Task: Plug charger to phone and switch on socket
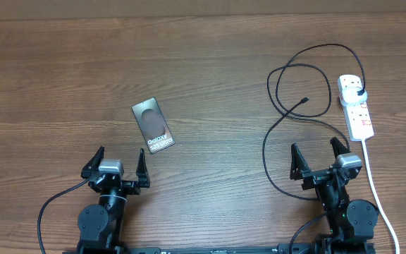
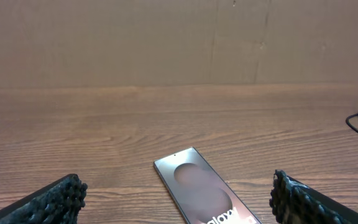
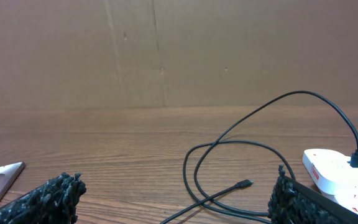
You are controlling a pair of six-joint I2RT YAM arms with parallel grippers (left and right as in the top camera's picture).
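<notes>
We judge this the very opening of the job, with both arms low at the near edge of the worktop (image 1: 203,63). The left end effector (image 1: 120,156) has its fingers wide apart with nothing between them. The right end effector (image 1: 314,151) is the same, spread and empty. Neither touches anything.

So what is done? The charger (image 1: 264,154) loops loosely over the right side, and its black plug (image 1: 359,92) looks already seated in the far end of the socket (image 1: 360,120), the white strip just ahead and to the right of the right arm. That part we take as settled. The connector tip (image 1: 305,99) is another matter: it lies free on the wood among the loops, well apart from the phone (image 1: 153,127). The phone rests flat and slanted, lettering up, just ahead of the left end effector on the other half of the worktop.

What is left is nearly everything. We reckon the tip must be picked up, brought to the phone and pushed home, and then the socket switched on. Whether its switch is on or off we cannot tell from here.

Containers? We find none, no bin, tray or box. The nearest thing is the socket itself, holding that one plug. Its white cord (image 1: 369,173) trails toward the near edge beside the right arm.
</notes>
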